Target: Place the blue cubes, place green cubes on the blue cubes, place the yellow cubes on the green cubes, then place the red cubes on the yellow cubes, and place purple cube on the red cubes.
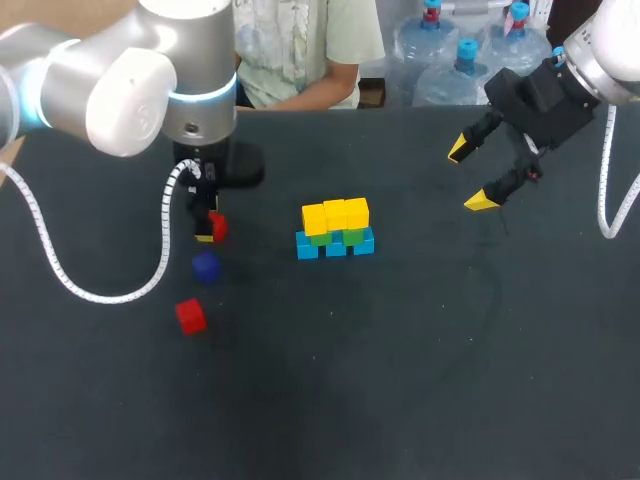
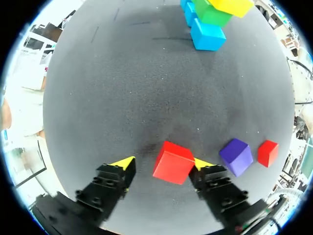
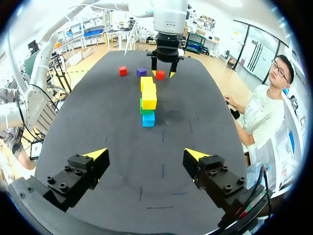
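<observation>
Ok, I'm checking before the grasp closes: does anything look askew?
Yes: the red cube between the left end effector's open fingers is turned at an angle to them, close against one fingertip and clear of the other. The yellow cube nearest that arm sits slightly out of line with its row.

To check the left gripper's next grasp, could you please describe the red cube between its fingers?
The red cube is a plain, matte block with crisp edges, apparently resting on the dark table between the left gripper's open fingers, turned askew to them. One finger meets its side; the other stands clear. A purple cube lies close beside.
</observation>
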You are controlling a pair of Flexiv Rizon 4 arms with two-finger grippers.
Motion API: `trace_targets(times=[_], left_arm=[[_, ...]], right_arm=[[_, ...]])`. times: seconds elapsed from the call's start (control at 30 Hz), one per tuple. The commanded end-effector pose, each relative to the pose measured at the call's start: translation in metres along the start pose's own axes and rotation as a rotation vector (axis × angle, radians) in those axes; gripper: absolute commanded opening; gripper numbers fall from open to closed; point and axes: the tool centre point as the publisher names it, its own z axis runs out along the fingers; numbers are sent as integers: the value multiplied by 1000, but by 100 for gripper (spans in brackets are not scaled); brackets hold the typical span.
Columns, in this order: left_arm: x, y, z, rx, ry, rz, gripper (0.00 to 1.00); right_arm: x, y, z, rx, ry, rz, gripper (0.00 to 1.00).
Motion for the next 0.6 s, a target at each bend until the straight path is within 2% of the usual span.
trace_targets(times=[0.03, 0.13, 0.23, 0.27, 0.3, 0.33, 0.37, 0.4, 0.43, 0.6], left_arm=[[1, 1, -1, 1, 2, -1, 91], [1, 0, -2, -1, 4, -2, 100], [2, 0, -2, -2, 8, -2, 96], [2, -1, -2, -2, 11, -1, 80], [2, -1, -2, -2, 11, 0, 58], [2, -1, -2, -2, 11, 1, 45], [1, -1, -2, -5, 9, 4, 38], [1, -2, -2, -5, 10, 4, 7], [1, -2, -2, -5, 10, 4, 0], [0, -2, -1, -6, 9, 3, 0]], right_arm=[[0, 0, 0, 0, -1, -1, 100], [0, 0, 0, 0, -1, -1, 100], [0, 0, 0, 0, -1, -1, 100], [0, 0, 0, 0, -1, -1, 100], [0, 0, 0, 0, -1, -1, 100], [0, 0, 0, 0, -1, -1, 100], [0, 0, 0, 0, -1, -1, 100], [0, 0, 0, 0, -1, -1, 100], [0, 0, 0, 0, -1, -1, 100], [0, 0, 0, 0, -1, -1, 100]])
